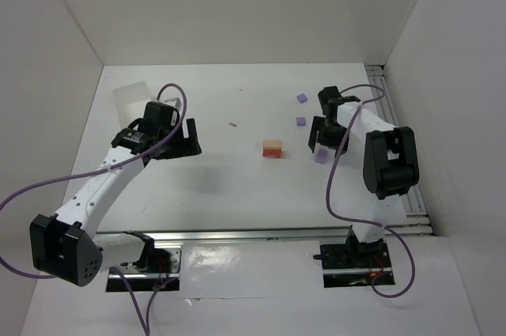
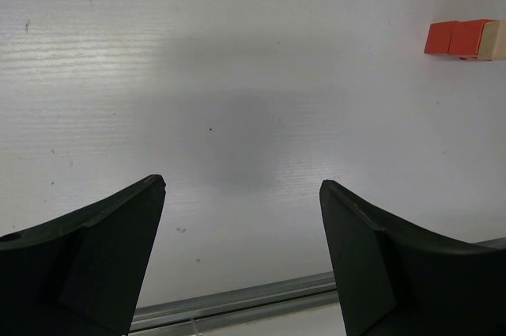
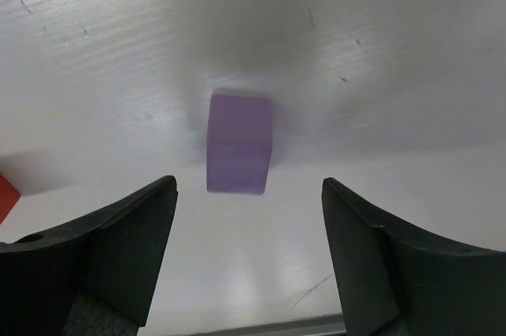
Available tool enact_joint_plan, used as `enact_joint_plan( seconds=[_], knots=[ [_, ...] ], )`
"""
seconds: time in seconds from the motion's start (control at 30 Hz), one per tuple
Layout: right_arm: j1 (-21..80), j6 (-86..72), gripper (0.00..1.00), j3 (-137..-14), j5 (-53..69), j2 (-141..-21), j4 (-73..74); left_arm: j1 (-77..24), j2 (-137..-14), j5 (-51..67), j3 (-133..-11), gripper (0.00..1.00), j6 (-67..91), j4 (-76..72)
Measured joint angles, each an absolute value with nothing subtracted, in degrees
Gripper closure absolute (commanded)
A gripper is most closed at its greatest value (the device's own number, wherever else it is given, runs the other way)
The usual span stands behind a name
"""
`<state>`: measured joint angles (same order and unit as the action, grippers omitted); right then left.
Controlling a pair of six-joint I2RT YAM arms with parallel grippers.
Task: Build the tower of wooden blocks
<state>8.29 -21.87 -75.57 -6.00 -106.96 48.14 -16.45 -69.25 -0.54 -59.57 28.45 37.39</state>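
Note:
The tower [image 1: 273, 149] is a small red-orange stack with a pale tan cube on top, at mid-table. It also shows at the far right of the left wrist view [image 2: 462, 38]. Three lilac cubes lie loose: one [image 1: 321, 156] just by my right gripper [image 1: 328, 145], two more [image 1: 300, 122] [image 1: 301, 98] further back. In the right wrist view the near lilac cube [image 3: 239, 145] sits on the table just ahead of the open, empty right gripper [image 3: 247, 194]. My left gripper [image 1: 183, 143] is open and empty [image 2: 241, 194], left of the tower.
A translucent white box [image 1: 130, 99] stands at the back left behind the left arm. A tiny dark speck [image 1: 232, 124] lies behind the tower. A metal rail [image 1: 237, 233] runs along the near edge and another [image 1: 395, 138] along the right wall.

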Motion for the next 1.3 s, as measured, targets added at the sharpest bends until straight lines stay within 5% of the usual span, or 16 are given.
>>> enact_joint_plan(
  seconds=[0.5, 0.97, 1.3],
  knots=[
    [13.1, -26.2, 0.18, -68.4, -15.9, -101.4, 43.8, -16.4, -69.2, -0.1, -59.6, 0.08, 28.4, 37.4],
    [5.4, -26.1, 0.20, -64.6, -22.1, -99.9, 42.8, -16.4, -69.2, -0.1, -59.7, 0.08, 28.5, 37.4],
    [5.4, -25.4, 0.16, -64.0, -15.4, -90.5, 37.8, -16.7, -69.2, 0.0, -59.8, 0.08, 28.5, 37.4]
  ],
)
